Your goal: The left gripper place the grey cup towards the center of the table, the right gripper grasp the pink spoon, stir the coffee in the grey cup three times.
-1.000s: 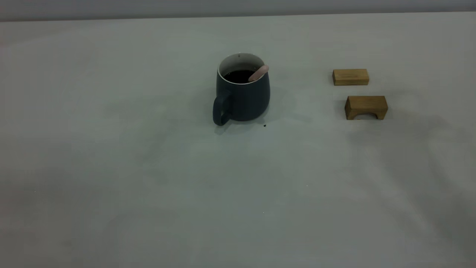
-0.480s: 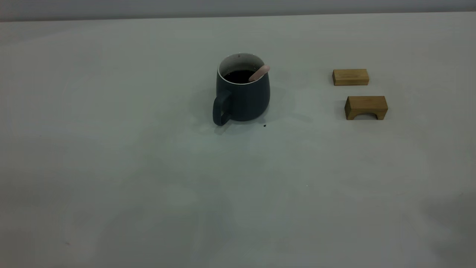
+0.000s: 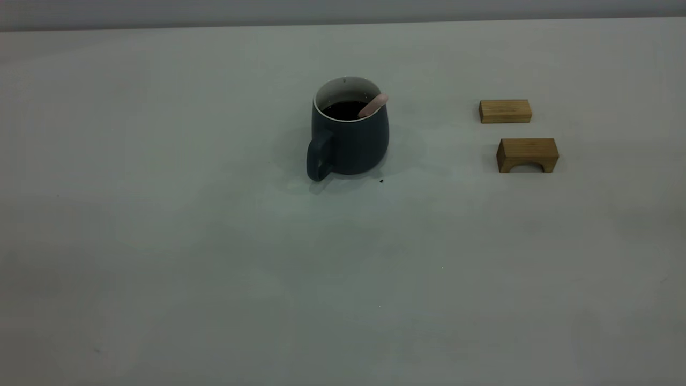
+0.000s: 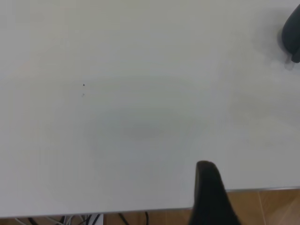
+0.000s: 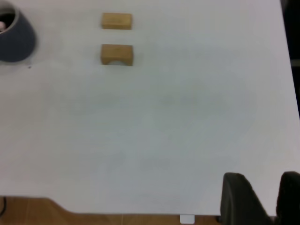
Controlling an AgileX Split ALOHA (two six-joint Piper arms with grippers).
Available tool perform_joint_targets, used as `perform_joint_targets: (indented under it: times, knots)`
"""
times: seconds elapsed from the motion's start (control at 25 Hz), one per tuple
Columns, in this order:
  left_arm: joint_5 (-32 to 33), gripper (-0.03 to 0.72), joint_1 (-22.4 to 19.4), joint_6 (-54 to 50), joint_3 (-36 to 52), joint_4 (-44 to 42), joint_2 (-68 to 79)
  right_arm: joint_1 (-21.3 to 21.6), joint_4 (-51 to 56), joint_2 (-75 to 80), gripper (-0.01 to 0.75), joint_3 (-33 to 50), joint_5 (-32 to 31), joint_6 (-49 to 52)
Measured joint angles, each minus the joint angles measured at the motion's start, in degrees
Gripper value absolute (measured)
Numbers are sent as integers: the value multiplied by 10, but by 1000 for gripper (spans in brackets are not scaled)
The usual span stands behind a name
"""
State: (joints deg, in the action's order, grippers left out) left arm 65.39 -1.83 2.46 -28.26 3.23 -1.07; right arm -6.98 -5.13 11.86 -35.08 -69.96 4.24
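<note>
The grey cup stands upright near the middle of the table, its handle towards the front left. Dark coffee fills it. The pink spoon leans inside, and its pink handle rests on the right side of the rim. No arm appears in the exterior view. My left gripper hangs over the table's near edge, far from the cup. My right gripper is partly closed and holds nothing, at the table's edge far from the cup.
Two wooden blocks lie right of the cup: a flat one farther back and an arched one nearer the front. A tiny dark speck lies by the cup's base. Wooden floor shows beyond the table's edge.
The soft shadows over the right and front of the table have faded away. Cup, spoon and blocks have not moved.
</note>
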Motion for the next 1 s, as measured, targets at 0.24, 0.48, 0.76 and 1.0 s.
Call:
perform_joint_targets:
  times: [0.24, 0.48, 0.76, 1.0]
  knots:
    - [0, 528, 0, 0, 0, 0, 0, 17, 22, -82, 237, 76, 39, -1]
    - [0, 528, 0, 0, 0, 0, 0, 17, 26, -106, 237, 81, 49, -9]
    - [0, 528, 0, 0, 0, 0, 0, 17, 26, -107, 237, 81, 49, -10]
    - [0, 528, 0, 0, 0, 0, 0, 12, 26, -107, 237, 81, 49, -11]
